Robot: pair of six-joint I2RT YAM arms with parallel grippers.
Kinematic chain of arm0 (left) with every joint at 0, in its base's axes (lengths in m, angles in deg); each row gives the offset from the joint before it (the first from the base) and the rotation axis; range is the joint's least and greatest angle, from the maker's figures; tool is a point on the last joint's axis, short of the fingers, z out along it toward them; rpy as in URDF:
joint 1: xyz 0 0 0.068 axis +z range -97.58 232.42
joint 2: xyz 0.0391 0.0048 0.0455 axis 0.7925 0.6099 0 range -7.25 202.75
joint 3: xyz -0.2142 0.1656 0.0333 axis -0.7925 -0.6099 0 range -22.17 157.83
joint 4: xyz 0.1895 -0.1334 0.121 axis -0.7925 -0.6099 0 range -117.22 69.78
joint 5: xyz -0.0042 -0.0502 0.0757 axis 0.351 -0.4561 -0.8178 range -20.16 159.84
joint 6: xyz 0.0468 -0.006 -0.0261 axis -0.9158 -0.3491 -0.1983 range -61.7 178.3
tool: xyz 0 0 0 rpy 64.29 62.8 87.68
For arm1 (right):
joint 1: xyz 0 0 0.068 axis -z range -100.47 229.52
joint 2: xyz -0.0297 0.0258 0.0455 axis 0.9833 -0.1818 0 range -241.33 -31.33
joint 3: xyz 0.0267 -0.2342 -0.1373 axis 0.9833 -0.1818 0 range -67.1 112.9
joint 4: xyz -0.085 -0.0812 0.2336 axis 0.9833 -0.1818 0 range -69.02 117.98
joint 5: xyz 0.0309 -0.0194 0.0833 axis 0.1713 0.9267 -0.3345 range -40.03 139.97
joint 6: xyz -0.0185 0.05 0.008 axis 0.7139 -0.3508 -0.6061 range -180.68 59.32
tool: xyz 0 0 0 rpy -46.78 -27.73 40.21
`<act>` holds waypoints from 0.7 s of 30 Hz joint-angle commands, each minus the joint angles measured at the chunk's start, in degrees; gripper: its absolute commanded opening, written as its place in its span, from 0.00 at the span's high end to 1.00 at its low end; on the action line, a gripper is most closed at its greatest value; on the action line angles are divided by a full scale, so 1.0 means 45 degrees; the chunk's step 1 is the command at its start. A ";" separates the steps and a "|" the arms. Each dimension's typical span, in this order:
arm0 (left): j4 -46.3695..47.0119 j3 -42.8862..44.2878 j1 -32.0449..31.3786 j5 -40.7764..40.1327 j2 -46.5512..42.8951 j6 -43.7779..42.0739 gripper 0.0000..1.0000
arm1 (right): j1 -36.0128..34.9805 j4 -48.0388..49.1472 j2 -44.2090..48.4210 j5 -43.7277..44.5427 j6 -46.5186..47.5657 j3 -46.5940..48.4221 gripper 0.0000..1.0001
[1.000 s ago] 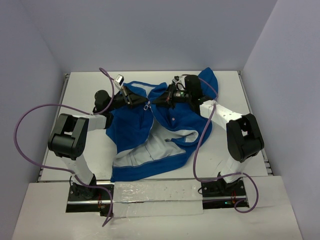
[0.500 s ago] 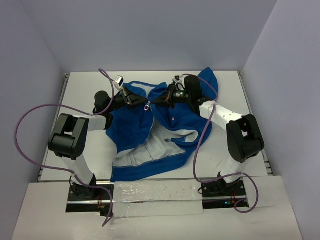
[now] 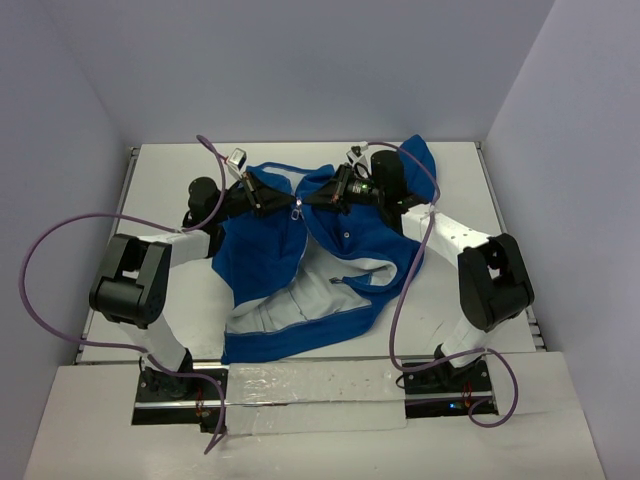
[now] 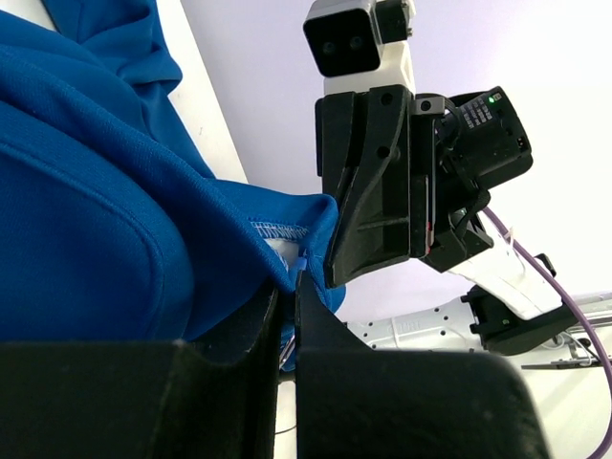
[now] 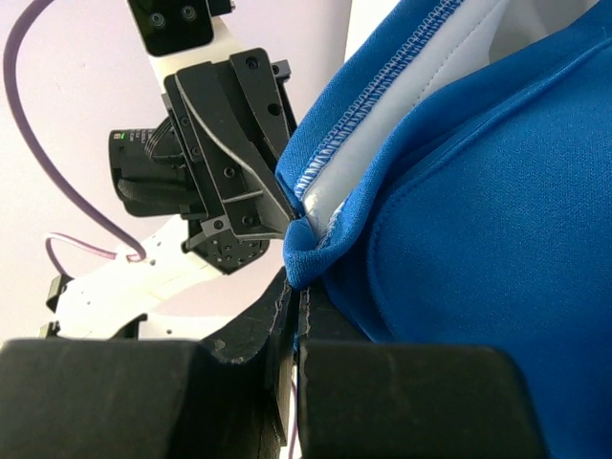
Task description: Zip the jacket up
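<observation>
On the left, the left gripper point(image 3: 267, 199) is clenched on a front edge of the blue jacket point(image 3: 262, 252); its wrist view shows blue fabric pinched between the two nearly closed fingers point(image 4: 251, 356). The jacket lies crumpled across the middle of the white table point(image 3: 160, 180), its pale lining point(image 3: 300, 303) turned up toward the near edge, and a small silvery zipper pull point(image 3: 297, 209) hangs between the two grippers. Just to the right, facing the first, the right gripper point(image 3: 323, 198) is likewise clamped on the opposite front edge, a fold of stitched blue hem caught between its fingers point(image 5: 335, 320).
</observation>
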 commanded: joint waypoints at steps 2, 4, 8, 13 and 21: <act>-0.0244 0.0331 -0.0192 0.1040 -0.0170 -0.0276 0.98 | 0.0121 0.1651 0.0466 0.0649 0.0338 0.0222 1.00; -0.0455 0.0365 -0.0192 0.1040 -0.0191 -0.0368 0.88 | 0.0121 0.1668 0.0333 0.0509 0.0502 0.0223 1.00; -0.1329 0.0438 -0.0173 0.1012 -0.0465 -0.0967 0.38 | 0.0093 0.1397 0.0401 0.0472 0.1020 0.0287 1.00; -0.4194 0.1071 -0.0042 0.0716 -0.1259 -0.2621 0.17 | 0.0081 0.0886 0.0480 0.0298 0.1611 0.0457 1.00; -0.6423 0.1316 0.0179 -0.0401 -0.2703 -0.3947 0.29 | 0.0082 0.1740 0.0392 -0.0140 0.1012 0.0114 1.00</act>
